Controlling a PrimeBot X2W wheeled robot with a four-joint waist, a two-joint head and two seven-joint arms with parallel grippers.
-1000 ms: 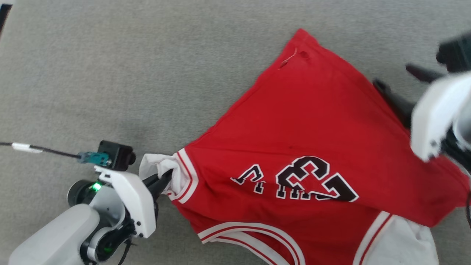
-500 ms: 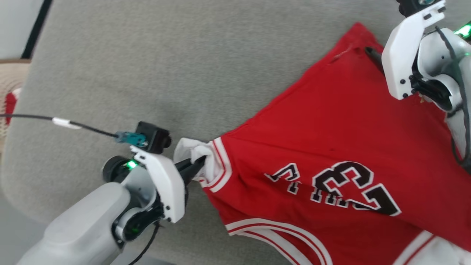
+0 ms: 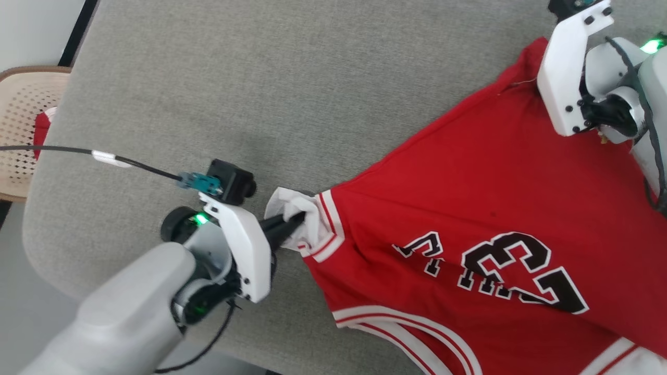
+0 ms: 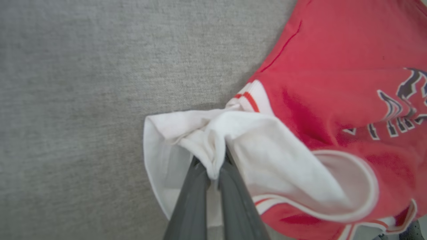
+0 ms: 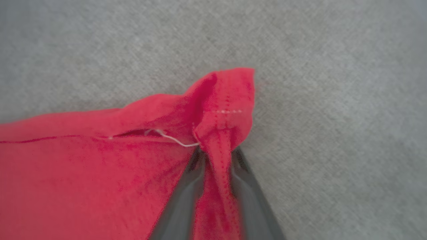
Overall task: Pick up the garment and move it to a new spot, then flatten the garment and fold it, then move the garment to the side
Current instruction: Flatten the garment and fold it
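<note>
1. Garment (image 3: 469, 208) lies spread on the grey padded surface (image 3: 260, 78), mostly on my right side. Its number print (image 3: 500, 271) faces up and reads upside down in my head view.
2. My left gripper (image 3: 293, 223) is closed narrow on the white sleeve (image 3: 284, 200) at the garment's left end. In my left wrist view the two fingers (image 4: 190, 206) meet, with a fold of white cloth pinched between their tips.
3. That sleeve is crumpled and gathered around the tips, and the striped trim (image 3: 329, 221) sits just beside them.
4. My right gripper (image 5: 217, 153) is at the far corner of the red hem. Its fingers stand on either side of a narrow ridge of red cloth and press against it, so I hold that corner.
5. In my head view the right wrist's white housing (image 3: 563, 78) hangs over the garment's top right corner and hides the fingers.
6. One loose white thread (image 5: 173, 140) trails out of the hem seam right next to this grip.
7. Between my two grips the red edge runs in a fairly straight line across the padding.
8. Past the surface's left edge is a beige perforated object (image 3: 21, 120) with something red in it. I cannot tell whether it is a chair or a basket.
</note>
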